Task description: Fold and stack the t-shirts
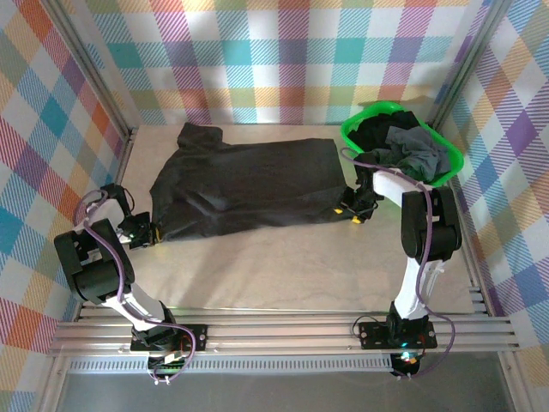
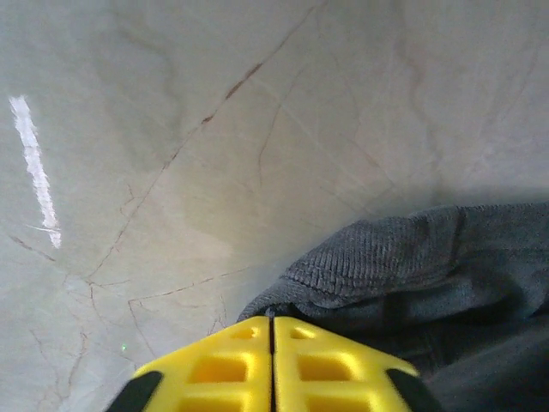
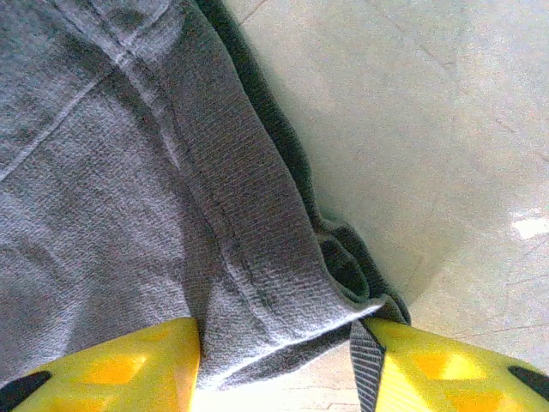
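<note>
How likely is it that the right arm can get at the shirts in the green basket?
Probably yes: the green basket sits open-topped beside it, nothing covering the heaped shirts. But the right gripper has its jaws astride the hem of the spread shirt, so it must leave that first.

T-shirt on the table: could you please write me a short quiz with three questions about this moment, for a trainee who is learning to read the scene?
1. True or false: the left tool is shut at the edge of the spread t-shirt.
2. What lies between the fingers of the right tool? A) a folded towel B) the t-shirt's hem C) nothing at all
3. In a few words: where do the other shirts lie?
Key: 1 true; 2 B; 3 in the green basket, at the far right of the table.
</note>
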Motion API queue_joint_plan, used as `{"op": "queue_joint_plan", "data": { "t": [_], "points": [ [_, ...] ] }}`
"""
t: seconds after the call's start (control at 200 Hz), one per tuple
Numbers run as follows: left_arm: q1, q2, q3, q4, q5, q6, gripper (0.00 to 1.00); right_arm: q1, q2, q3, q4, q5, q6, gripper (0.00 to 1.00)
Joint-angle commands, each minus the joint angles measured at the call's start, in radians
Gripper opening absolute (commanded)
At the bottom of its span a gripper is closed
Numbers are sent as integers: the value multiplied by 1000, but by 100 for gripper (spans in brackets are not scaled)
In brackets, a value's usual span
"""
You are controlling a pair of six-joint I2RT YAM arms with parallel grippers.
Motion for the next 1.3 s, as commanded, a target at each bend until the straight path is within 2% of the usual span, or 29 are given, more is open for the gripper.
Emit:
{"op": "queue_joint_plan", "data": {
  "t": [0.0, 0.045, 0.21, 0.345, 0.505, 0.625, 0.775, 1.03, 1.295],
  "points": [
    [14, -7, 67, -107, -31, 27, 3, -7, 46, 23, -7, 28, 6, 50],
    [14, -6, 78, -136, -38, 38, 0, -5, 53, 29, -11, 31, 11, 50],
    [14, -13, 71, -176, -50, 42, 0, -6, 84, 49, -27, 65, 17, 44],
    [15, 16, 100, -206, -56, 78, 0, -6, 98, 62, -39, 94, 18, 27],
    [15, 70, 195, -306, -109, 187, 0, -6, 97, 62, -61, 133, 8, 10],
    [15, 103, 266, -387, -162, 268, 0, -5, 86, 49, -71, 166, -8, 3],
    [15, 110, 289, -419, -218, 330, 0, -2, 63, 41, -85, 187, -31, 0],
    [15, 116, 216, -396, -217, 384, 0, 11, -14, -6, -150, 213, -56, 0],
    [10, 82, 184, -427, -363, 492, 0, 11, -126, -127, -213, 231, -45, 0]
  ]
}}
